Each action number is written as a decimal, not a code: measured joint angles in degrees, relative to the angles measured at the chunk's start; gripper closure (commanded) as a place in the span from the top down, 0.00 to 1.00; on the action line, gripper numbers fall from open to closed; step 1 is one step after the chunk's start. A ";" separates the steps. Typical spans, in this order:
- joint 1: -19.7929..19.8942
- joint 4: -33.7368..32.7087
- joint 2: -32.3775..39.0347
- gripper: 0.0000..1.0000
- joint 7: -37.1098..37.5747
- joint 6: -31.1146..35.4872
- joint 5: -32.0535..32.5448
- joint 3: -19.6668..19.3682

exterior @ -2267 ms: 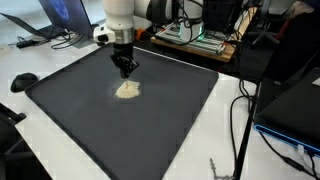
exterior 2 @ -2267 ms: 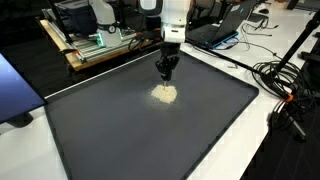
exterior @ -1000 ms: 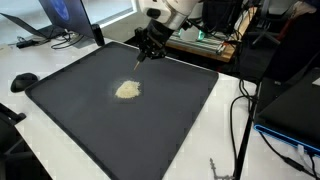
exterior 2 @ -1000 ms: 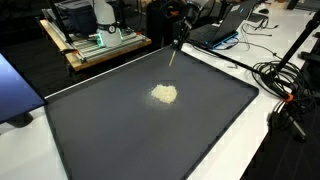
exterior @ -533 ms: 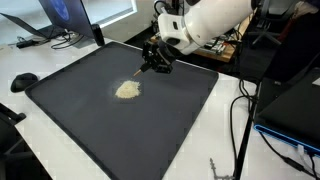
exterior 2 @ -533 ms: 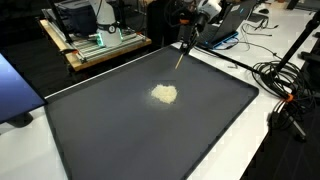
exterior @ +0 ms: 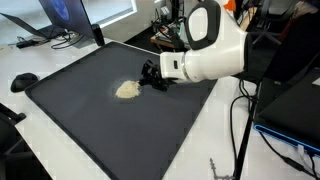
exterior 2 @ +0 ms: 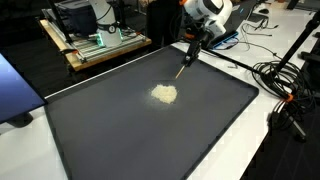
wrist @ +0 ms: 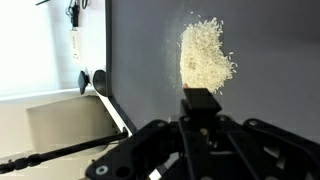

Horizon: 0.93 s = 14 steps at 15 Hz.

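You are working over the black mat [exterior: 60,110], which covers most of the white table [exterior: 205,140]. Its surface looks matte, so I judge that little will slide on it.

Near the middle of the mat lies the heap of grains [exterior 2: 164,94], pale, low and loose. It is roughly round in both exterior views and a little longer than wide in the wrist view [wrist: 205,58], with stray grains around its rim. It points nowhere in particular. I judge it very light and without any hold of its own: there is nothing to pinch, and whatever touches it will push or scatter it rather than lift it.

The gripper [exterior 2: 189,54] hangs just beside the heap, on the side toward the cluttered back of the table. Its jaws are clamped on a thin stick [exterior 2: 181,70]. You have the stick by its upper end, with most of its length free below the fingers. Its long axis slopes gently downward and slants toward the heap, and its lower end is apart from the grains. I cannot tell whether the tip touches the mat. The stick looks light and stiff, but slim enough that I judge it could twist in the grip or snap under side load.
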<state>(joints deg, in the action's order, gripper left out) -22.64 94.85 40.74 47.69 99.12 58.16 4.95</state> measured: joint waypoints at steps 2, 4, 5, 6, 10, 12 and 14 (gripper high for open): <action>-0.88 -3.40 3.52 0.03 -0.01 -2.78 0.57 -0.12; -1.55 -6.37 6.50 0.03 -0.03 -4.57 1.20 -0.20; -1.73 -7.69 7.78 0.03 -0.10 -5.24 1.35 -0.21; -1.83 -8.91 8.92 0.03 -0.22 -5.65 1.41 -0.22; -1.76 -12.29 11.48 0.03 -1.61 -5.81 1.42 -0.32; -1.43 -12.95 11.24 0.03 -2.98 -5.56 1.32 -0.31; -0.43 -13.05 10.05 0.03 -4.63 -4.52 0.92 -0.14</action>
<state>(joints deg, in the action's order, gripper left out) -23.07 81.80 50.79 43.06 94.60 59.07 4.81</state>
